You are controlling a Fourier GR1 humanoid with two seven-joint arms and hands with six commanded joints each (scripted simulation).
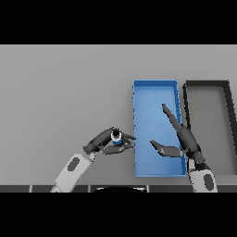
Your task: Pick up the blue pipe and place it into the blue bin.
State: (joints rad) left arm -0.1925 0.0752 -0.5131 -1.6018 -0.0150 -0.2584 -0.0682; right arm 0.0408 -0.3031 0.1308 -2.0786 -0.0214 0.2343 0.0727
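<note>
Blue pipe (116, 135) above grey table (60, 92).

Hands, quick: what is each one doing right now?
Left hand: shut on the blue pipe, just left of the blue bin.
Right hand: open, holding nothing, over the bin.

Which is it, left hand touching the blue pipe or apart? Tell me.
Touching. The head view shows the left hand with fingers and thumb curled round the blue pipe.
</note>
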